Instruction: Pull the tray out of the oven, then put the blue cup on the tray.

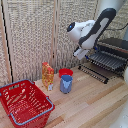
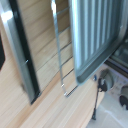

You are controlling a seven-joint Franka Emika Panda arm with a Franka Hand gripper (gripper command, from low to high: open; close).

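Observation:
The oven (image 1: 119, 46) stands at the exterior view's right with its front door (image 1: 94, 73) dropped open. The tray (image 1: 107, 60), a ridged metal pan, sticks out of the oven above the door. In the wrist view the tray (image 2: 96, 35) shows blurred as a ridged grey pan with a raised rim. The blue cup (image 1: 66, 83) stands upright on the wooden table, left of the door. My gripper (image 1: 80, 53) hangs in the air just left of the tray's front edge, higher than the cup and touching nothing I can see. Its fingers are too blurred to read.
A shallow red bowl (image 1: 65, 72) sits just behind the cup. An orange box (image 1: 48, 76) stands to its left. A red basket (image 1: 25, 103) with a blue rim fills the front left. Wicker screens (image 1: 35, 35) close off the back.

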